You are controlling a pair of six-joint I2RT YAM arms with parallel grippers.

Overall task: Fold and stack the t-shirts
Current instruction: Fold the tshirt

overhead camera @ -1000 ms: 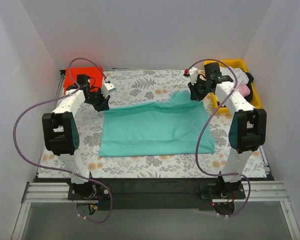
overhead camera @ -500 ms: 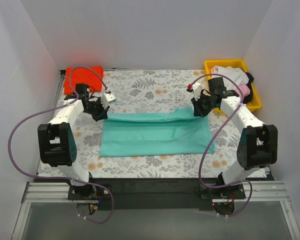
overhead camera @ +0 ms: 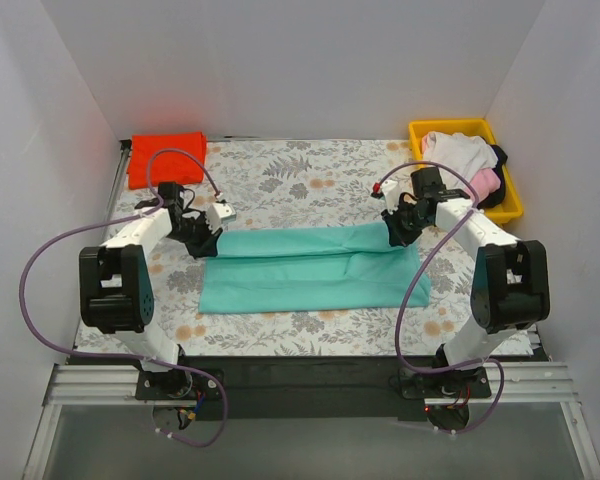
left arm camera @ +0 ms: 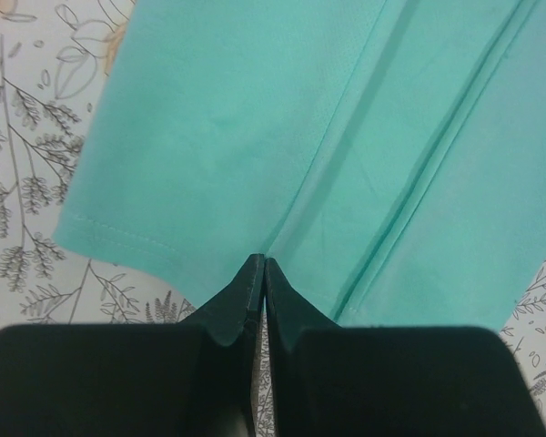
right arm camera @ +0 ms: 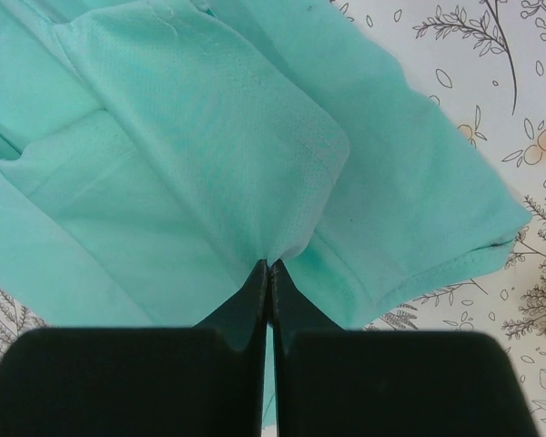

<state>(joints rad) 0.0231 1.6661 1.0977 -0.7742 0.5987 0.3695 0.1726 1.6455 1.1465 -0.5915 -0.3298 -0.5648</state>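
Teal-green t-shirt (overhead camera: 310,270), smooth knit, long folded band, left gripper (overhead camera: 206,243) and right gripper (overhead camera: 393,236) jaws apparently pinching its edge

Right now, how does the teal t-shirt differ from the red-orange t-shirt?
The teal t-shirt lies in a long band in the middle of the fern-patterned cloth, its far edge folded over. The red-orange t-shirt is a compact bundle at the far left corner. The left gripper and the right gripper are each shut on the teal t-shirt; nothing touches the red-orange t-shirt. Both are plain, single-coloured cloth.
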